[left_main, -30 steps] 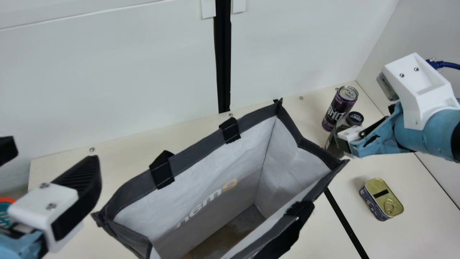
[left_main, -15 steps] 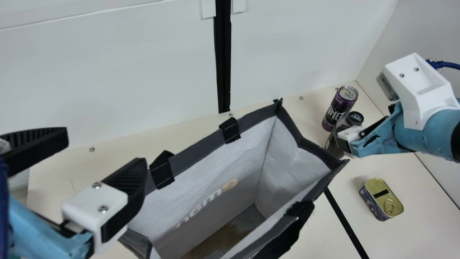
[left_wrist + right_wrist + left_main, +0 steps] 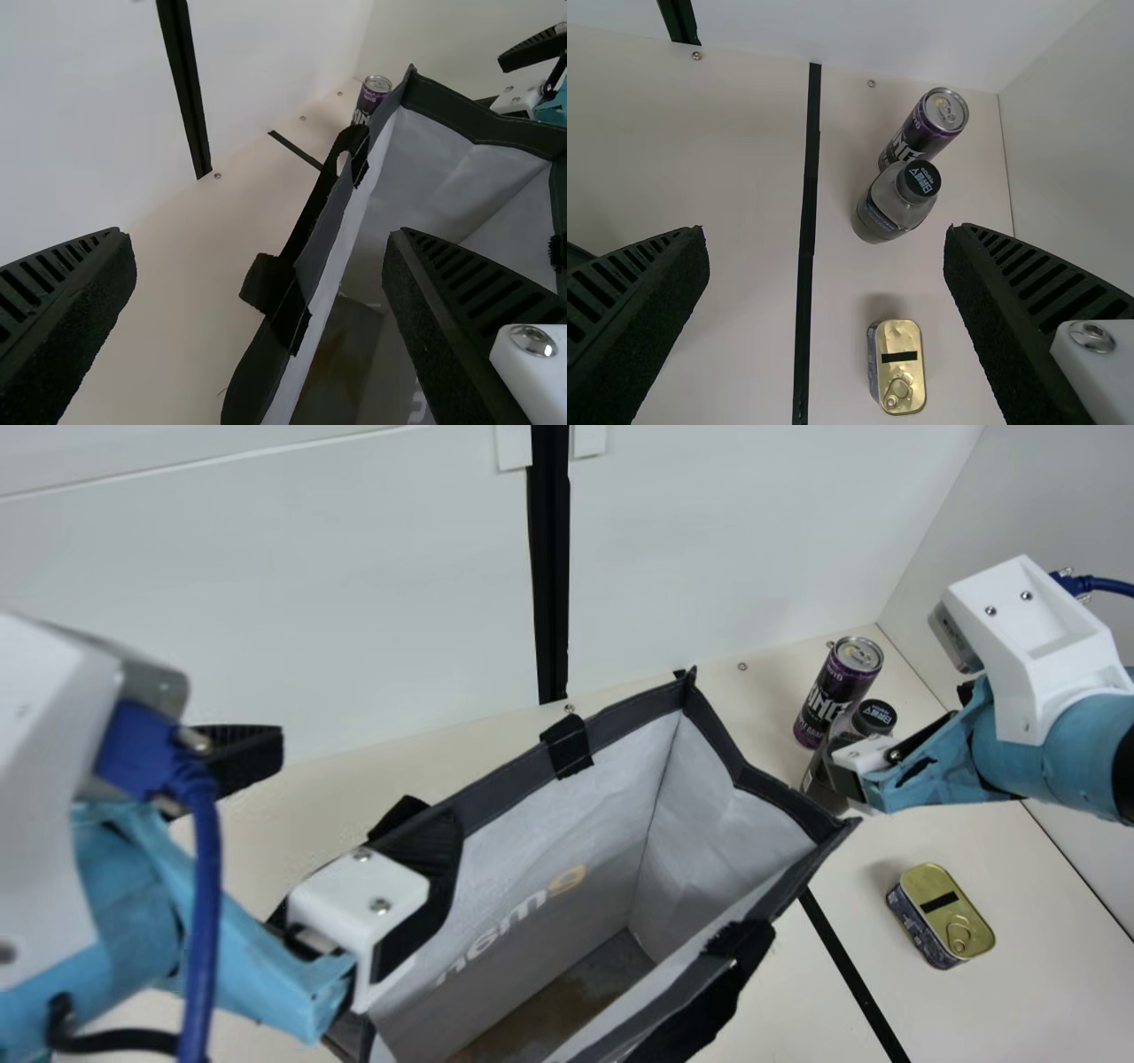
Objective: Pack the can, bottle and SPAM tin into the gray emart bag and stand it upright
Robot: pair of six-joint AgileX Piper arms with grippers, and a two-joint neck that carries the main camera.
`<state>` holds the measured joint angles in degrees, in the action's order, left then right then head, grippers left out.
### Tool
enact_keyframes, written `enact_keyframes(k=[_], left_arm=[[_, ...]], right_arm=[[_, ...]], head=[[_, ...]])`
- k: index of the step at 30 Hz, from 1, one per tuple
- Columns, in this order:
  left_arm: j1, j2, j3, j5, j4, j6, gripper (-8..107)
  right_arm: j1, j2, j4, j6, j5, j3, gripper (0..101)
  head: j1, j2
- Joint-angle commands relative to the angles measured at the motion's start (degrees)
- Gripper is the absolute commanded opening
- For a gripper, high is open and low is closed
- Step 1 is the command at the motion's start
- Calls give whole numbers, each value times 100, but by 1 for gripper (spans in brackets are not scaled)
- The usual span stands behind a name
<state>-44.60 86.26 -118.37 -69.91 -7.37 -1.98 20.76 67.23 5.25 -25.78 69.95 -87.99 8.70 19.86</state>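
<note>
My left gripper stands open at the gray emart bag's far rim, near the left strap. In the left wrist view, the bag wall lies between the open fingers of my left gripper, touching neither. The bag is upright with its mouth open. My right gripper hovers at the right, partly covering the bottle. The right wrist view has my right gripper open above the table, with the standing can, bottle and SPAM tin beyond or between its fingers.
Behind the table rises a white wall with a black vertical strip. Another wall bounds the right side. A black line runs along the table beside the bag.
My left gripper has come in from the left edge, moving right to the bag's far rim with its fingers open. The right arm, bag, can, bottle and tin have stayed put.
</note>
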Motion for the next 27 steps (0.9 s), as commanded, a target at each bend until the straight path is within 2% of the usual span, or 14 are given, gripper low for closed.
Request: enact_keyframes(k=[1,14,27], left_arm=[[-45,92,-46,1,-9,-23,90],[-300,649,-339,1,-39,-217,90],[-164,977,-297,1,-185,-458,90]], right_arm=[[0,0,0,0,0,0,95],[0,0,0,0,0,0,95],[0,0,0,0,0,0,95]], head=[[130,14],[130,14],[130,14]])
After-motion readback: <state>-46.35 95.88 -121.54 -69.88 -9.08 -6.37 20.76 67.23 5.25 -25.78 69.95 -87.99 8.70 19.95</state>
